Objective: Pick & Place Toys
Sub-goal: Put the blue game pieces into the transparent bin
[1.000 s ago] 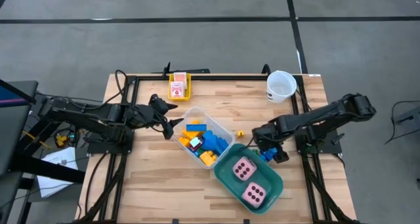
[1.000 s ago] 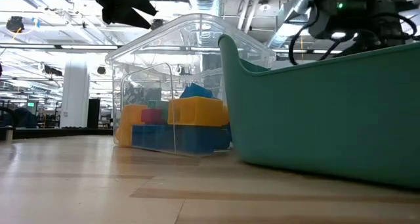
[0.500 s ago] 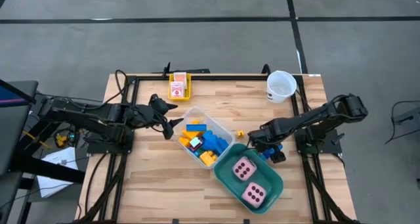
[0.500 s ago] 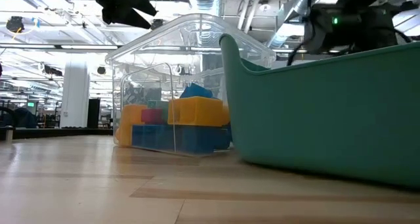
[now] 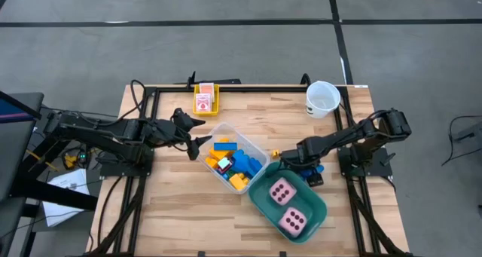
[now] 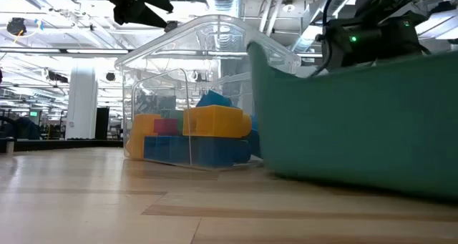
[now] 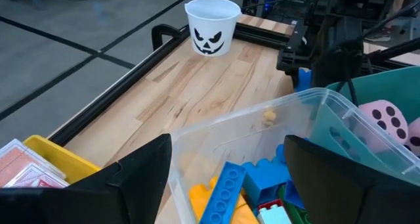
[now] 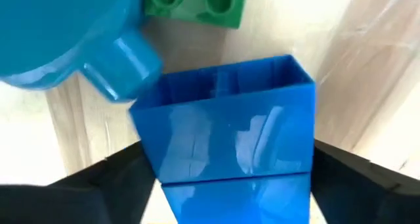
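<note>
A blue brick lies on the table by the teal tub's far right rim, with a green brick beside it. My right gripper points down over the blue brick, open, one finger at each of its ends. The tub holds two pink dice. Several bricks fill the clear box. My left gripper hovers open above the box's left corner. Pink-white cards lie in a yellow tray. My right gripper comes from above, pointing down, with one finger at each end of the blue brick's side wall. The brick rests on the table. Whether the fingers touch it, I cannot tell.
A white cup stands at the far right corner. A small yellow piece lies on the table between the box and my right gripper. Bare wood lies at the near left and along the far edge.
My right gripper has sunk toward the blue brick and gone a little toward the table's left. The teal tub has slid slightly toward the table's right edge.
</note>
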